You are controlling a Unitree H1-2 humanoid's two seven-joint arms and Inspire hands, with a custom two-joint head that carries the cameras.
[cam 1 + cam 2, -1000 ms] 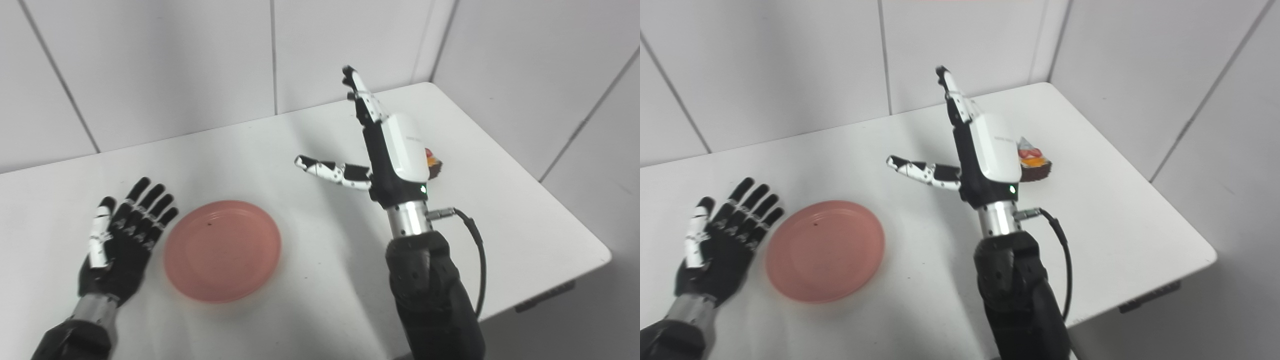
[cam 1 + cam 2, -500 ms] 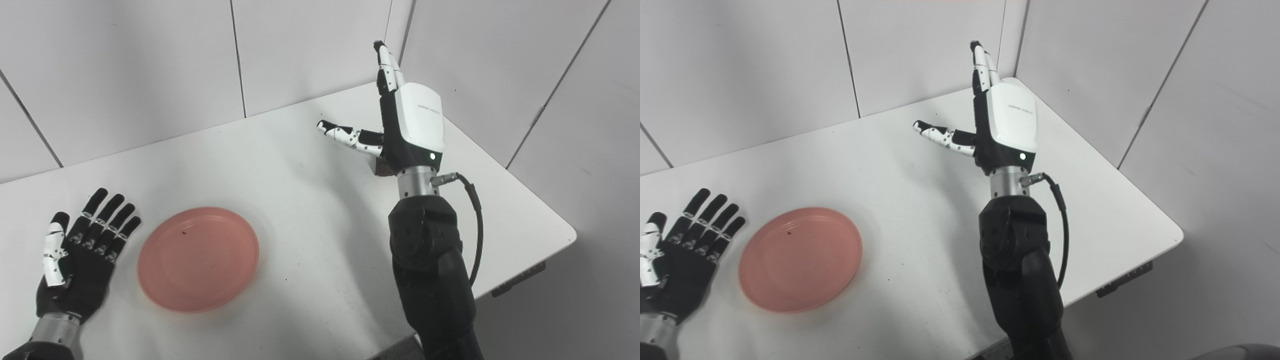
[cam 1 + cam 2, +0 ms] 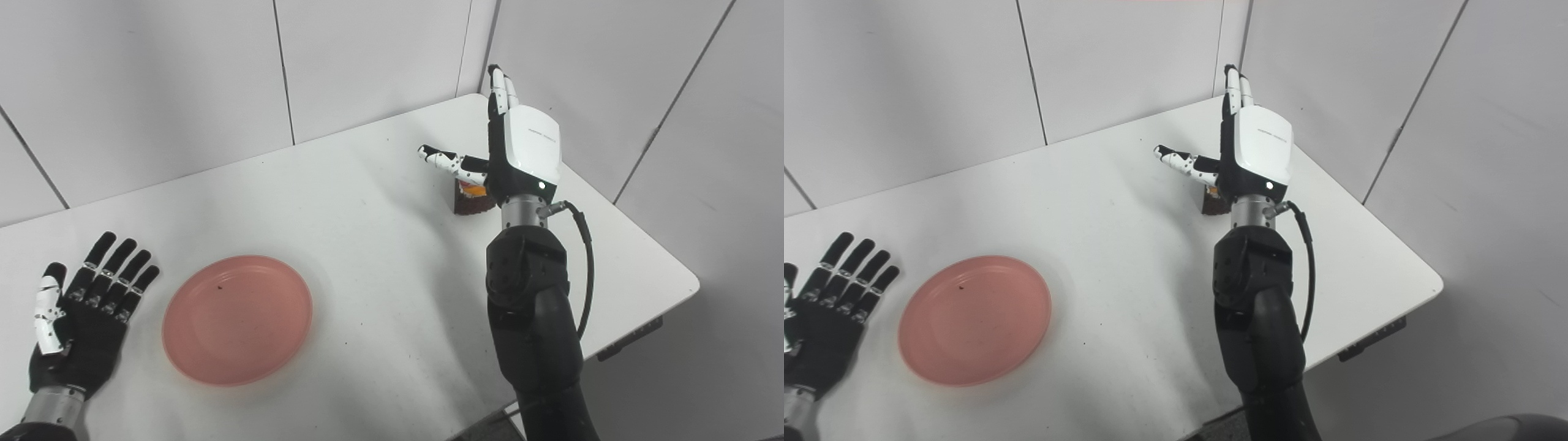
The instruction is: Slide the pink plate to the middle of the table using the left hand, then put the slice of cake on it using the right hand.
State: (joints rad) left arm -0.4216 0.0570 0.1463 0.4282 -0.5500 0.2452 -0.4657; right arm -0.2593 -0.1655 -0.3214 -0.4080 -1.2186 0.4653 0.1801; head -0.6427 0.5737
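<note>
Black arms, silver wrists; right hand (image 3: pixel 520 156) white-backed with a green light and black cable (image 3: pixel 582 257).

Smooth matt pink plate (image 3: pixel 237 320) lies on a smooth white table (image 3: pixel 380 245); right hand (image 3: pixel 520 153) has glossy plastic shell.

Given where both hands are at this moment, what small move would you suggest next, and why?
Probably lower the open right hand onto the brown slice of cake and close on it. The hand is raised over the slice, holding nothing. The round pink plate lies empty on the white table, beside the open left hand.
</note>
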